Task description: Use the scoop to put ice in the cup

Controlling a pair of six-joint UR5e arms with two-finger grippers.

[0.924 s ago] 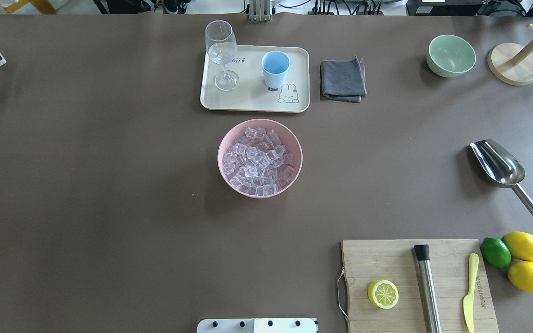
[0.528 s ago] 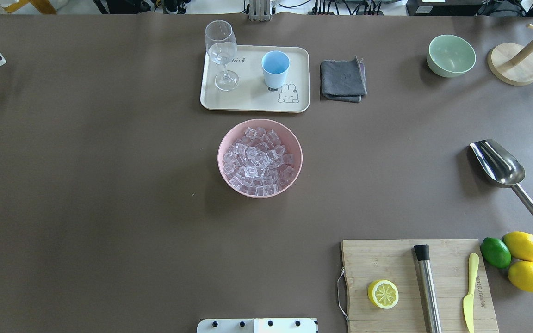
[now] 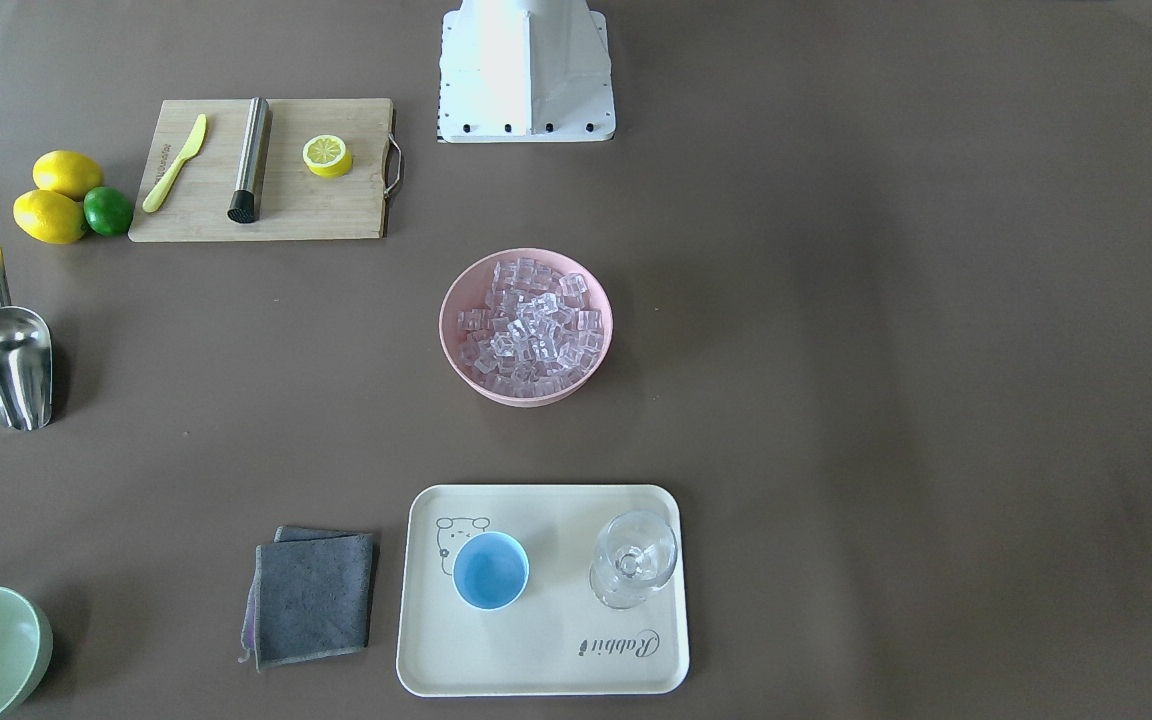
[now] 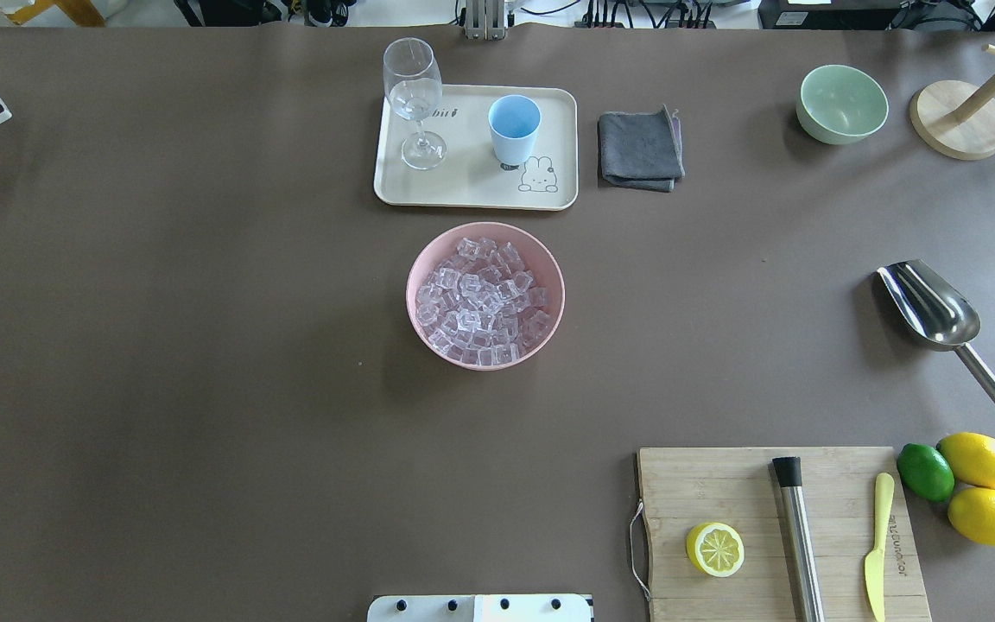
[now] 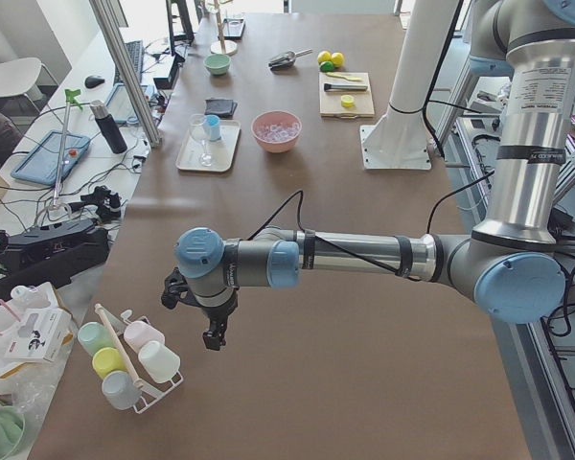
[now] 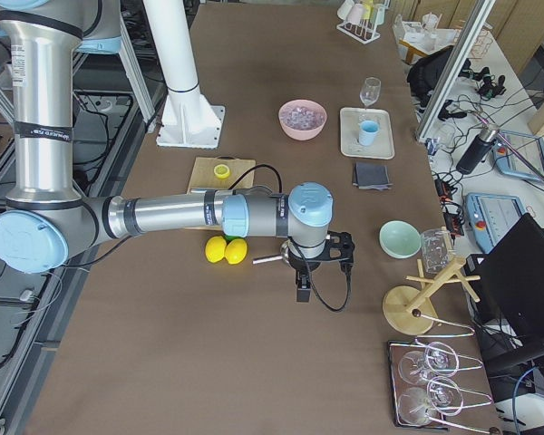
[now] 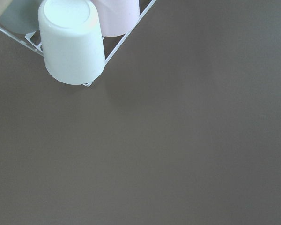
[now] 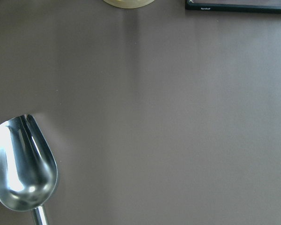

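The ice (image 4: 482,301) fills a pink bowl (image 4: 416,269) at the table's middle. The light-blue cup (image 4: 514,128) stands upright and empty on a cream tray (image 4: 472,194) beyond the bowl. The steel scoop (image 4: 934,307) lies on the table at the right, handle toward the robot; it shows at the lower left of the right wrist view (image 8: 24,171). My right gripper (image 6: 301,292) hangs above the table just beyond the scoop. My left gripper (image 5: 214,337) hangs at the far left end, by a cup rack (image 5: 125,359). I cannot tell whether either is open or shut.
A wine glass (image 4: 414,99) stands on the tray beside the cup. A grey cloth (image 4: 640,149), a green bowl (image 4: 841,104) and a wooden stand (image 4: 958,118) lie at the back right. A cutting board (image 4: 722,492) with lemon half, steel cylinder and knife, plus lemons (image 4: 979,460), sit near right.
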